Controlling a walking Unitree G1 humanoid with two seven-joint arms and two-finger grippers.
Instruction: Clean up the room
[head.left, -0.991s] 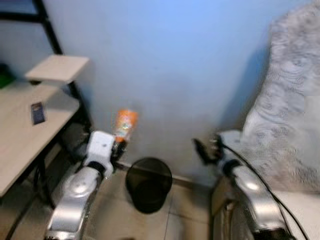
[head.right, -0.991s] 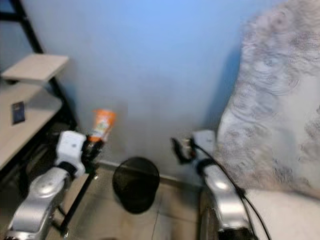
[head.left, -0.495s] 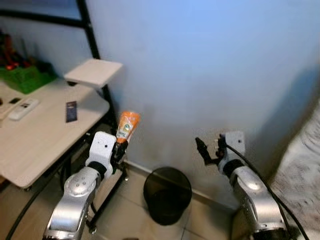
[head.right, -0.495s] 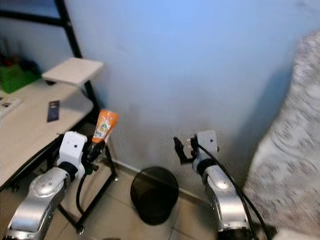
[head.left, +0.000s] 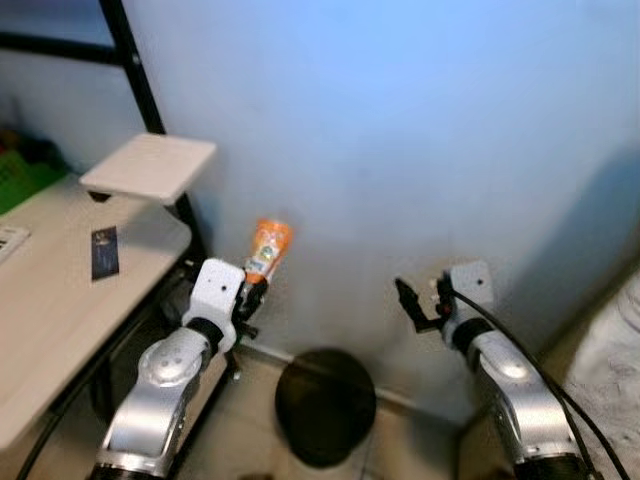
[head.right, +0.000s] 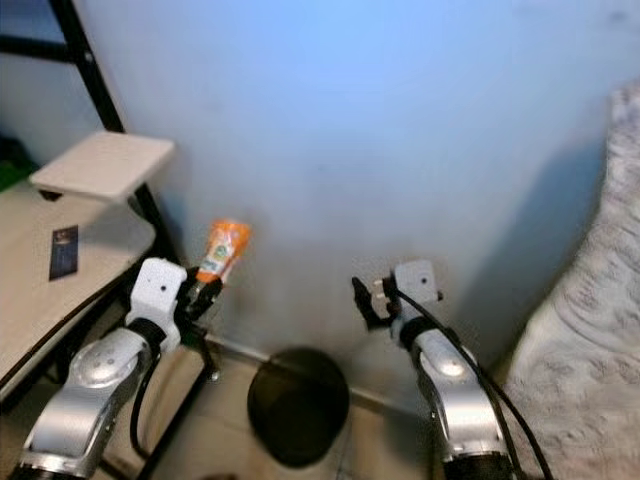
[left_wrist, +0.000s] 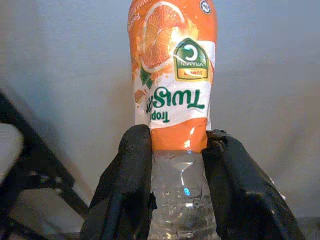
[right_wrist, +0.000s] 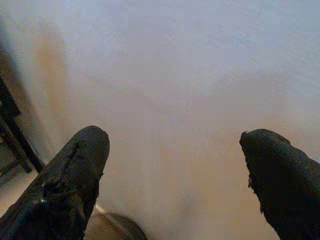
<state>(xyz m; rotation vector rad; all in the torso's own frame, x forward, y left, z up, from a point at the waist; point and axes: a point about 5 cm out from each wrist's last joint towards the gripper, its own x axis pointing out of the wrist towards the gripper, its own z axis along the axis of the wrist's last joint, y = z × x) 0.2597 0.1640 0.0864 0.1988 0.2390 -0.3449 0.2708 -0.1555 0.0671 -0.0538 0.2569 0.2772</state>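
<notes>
Bottle (left_wrist: 172, 95) with an orange juice label, pinched at its clear lower part between the two black fingers (left_wrist: 131, 185) of the left gripper (head.left: 252, 293). Held up in front of the blue wall (head.left: 400, 130), tilted a little, labelled end uppermost and leaning away from the wrist. Looks empty where the plastic shows clear. Carried above and to the left of a black mesh bin (head.left: 325, 405) standing on the tiled floor (head.right: 215, 400) against the wall; not over the bin's mouth, apart from it.

Right gripper (head.left: 408, 300) raised at about the same height on the other side of the bin, fingers (right_wrist: 75, 175) spread wide with nothing between them, pointing at the bare wall. Black cable (head.left: 530, 370) running along the right arm.

Left of the bottle, a black metal rack frame (head.left: 135, 75) rising up the wall, with a small pale shelf (head.left: 148, 166) fixed to it. Below that, a light wooden desk (head.left: 60, 310) bearing a small dark flat object (head.left: 104, 251), too blurred to name. At the far right edge, a pale patterned fabric (head.right: 590, 340), draped down toward the floor.
</notes>
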